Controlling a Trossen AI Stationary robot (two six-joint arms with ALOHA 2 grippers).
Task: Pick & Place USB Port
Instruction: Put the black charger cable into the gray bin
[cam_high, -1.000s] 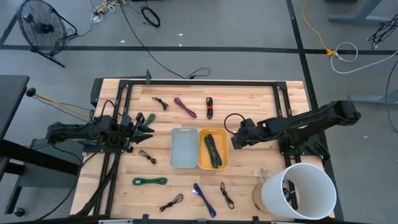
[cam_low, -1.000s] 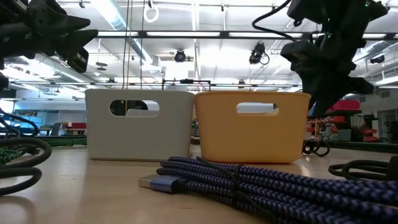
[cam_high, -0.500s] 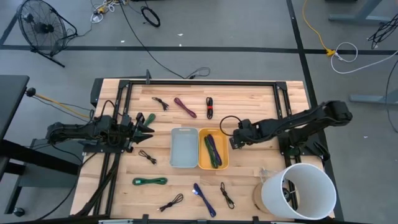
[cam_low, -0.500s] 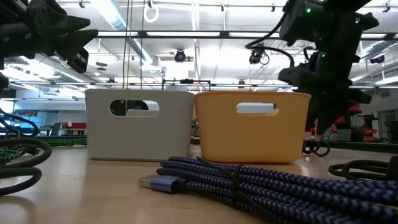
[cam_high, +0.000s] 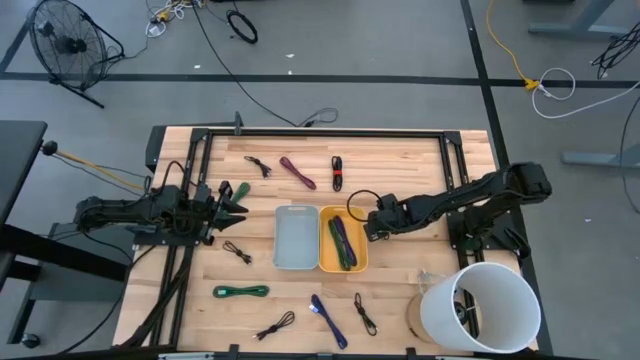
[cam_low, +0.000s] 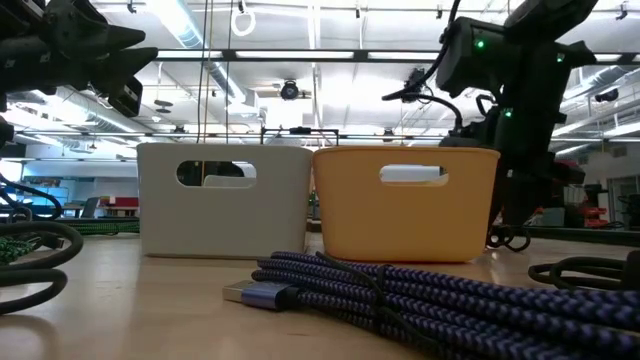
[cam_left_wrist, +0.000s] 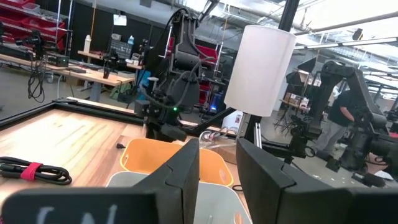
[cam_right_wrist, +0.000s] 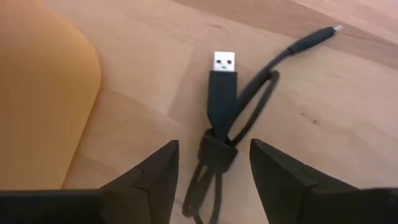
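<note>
Wooden table, black USB cable coiled, strap-bound, white-faced plug exposed

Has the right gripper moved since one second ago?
Yes. The right gripper moved left, toward the yellow bin, with a black cable between its fingers.

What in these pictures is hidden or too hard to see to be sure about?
- Grey bin: high view shows nothing clear inside; in the low view its wall hides the contents.
- Black cable: in the right wrist view the lower loop is cut off by the picture's edge between the right gripper's fingers.
</note>
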